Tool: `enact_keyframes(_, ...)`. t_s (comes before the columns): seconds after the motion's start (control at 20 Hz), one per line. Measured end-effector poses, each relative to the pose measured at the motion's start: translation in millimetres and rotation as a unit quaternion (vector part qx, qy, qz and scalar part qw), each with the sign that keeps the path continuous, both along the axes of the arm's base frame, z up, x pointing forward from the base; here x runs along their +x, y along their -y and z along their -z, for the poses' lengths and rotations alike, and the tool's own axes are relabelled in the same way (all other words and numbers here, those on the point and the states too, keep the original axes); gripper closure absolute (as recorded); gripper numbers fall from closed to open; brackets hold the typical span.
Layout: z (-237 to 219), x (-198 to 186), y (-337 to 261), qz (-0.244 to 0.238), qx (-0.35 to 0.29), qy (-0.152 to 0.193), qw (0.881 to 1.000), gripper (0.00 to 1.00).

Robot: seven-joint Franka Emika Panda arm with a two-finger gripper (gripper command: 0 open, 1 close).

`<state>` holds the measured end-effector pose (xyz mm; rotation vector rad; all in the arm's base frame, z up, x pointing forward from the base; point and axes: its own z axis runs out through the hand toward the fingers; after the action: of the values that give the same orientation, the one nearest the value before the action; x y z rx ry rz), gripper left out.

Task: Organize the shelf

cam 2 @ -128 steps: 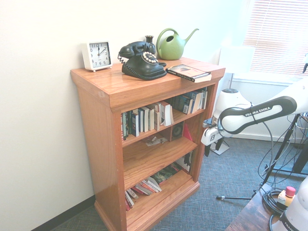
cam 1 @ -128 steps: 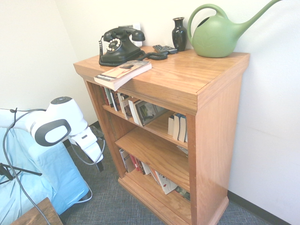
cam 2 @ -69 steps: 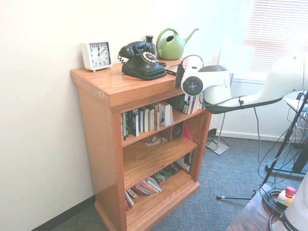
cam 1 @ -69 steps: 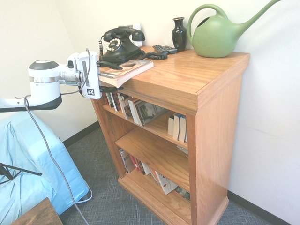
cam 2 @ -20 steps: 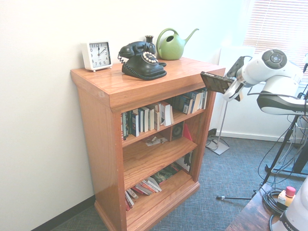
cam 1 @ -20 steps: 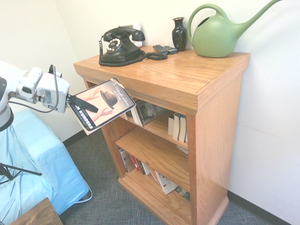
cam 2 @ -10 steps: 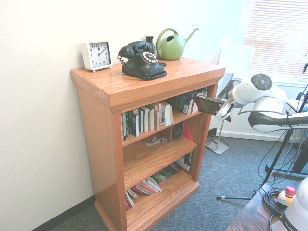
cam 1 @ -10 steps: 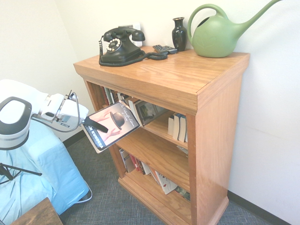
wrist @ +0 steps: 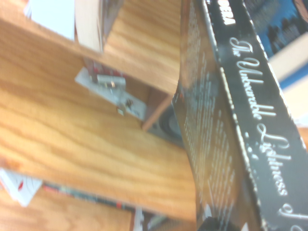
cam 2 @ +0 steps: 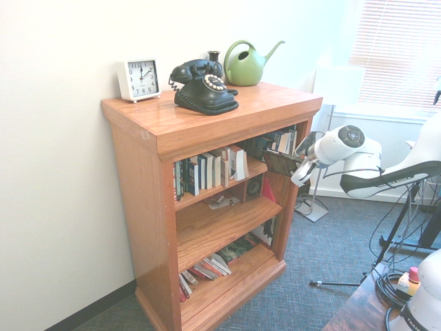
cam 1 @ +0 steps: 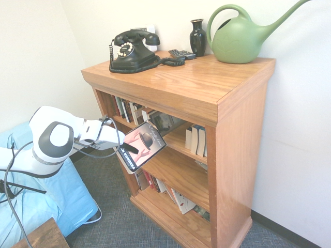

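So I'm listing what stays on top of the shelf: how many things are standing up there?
5: clock at one end, phone, vase, a small dark remote-like thing beside it, and watering can at the other end. Something small could be hidden behind them.

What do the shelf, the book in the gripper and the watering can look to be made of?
Shelf: oak-like wood, honey tone, visible grain and a light sheen, probably varnished.
Book: a paperback by the look, glossy printed card cover catching the light, held in the gripper.
Watering can: likely moulded plastic, even matte green, smooth and seamless looking.
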<state>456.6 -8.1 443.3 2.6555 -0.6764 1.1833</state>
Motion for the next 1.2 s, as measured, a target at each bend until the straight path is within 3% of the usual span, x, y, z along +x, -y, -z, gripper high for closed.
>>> enact_keyframes(0.45, 15.5, 50.5, -8.9, -0.009, 0.046, 0.032, 0.998, 1.00)
enact_keyframes(0.8, 26.5, 83.1, -16.2, 0.000, 0.114, 0.034, 0.993, 1.00)
enact_keyframes(1.2, 17.3, 102.0, -27.0, -0.001, 0.134, 0.042, 0.990, 1.00)
